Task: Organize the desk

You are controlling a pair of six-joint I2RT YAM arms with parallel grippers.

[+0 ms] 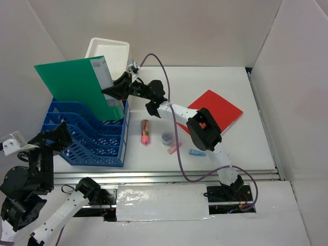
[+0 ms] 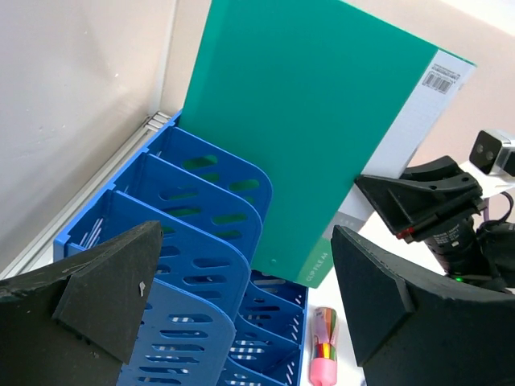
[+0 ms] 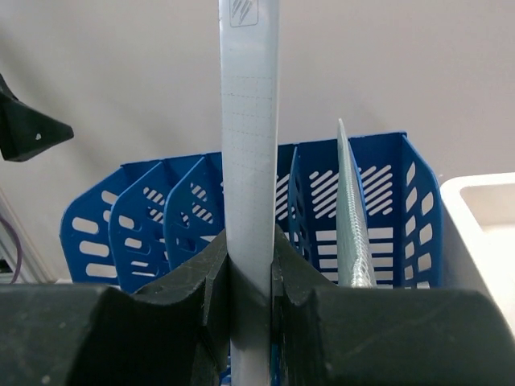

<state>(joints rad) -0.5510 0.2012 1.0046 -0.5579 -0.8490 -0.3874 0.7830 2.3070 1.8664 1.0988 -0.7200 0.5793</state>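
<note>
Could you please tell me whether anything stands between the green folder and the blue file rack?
Nothing visible does. The right gripper holds the green folder tilted over the far end of the blue file rack; a clear sheet sits in one slot, off to the folder's side.

Walls: plain white panels close in the scene on three sides, a back panel [image 1: 205,31], a left panel [image 1: 20,46] and a right panel [image 1: 297,77] | Furniture: a white desk [image 1: 246,146] fills the space between them, a silver rail [image 1: 169,177] running along its near edge | Light: bright and even, casting only soft shadows
</note>
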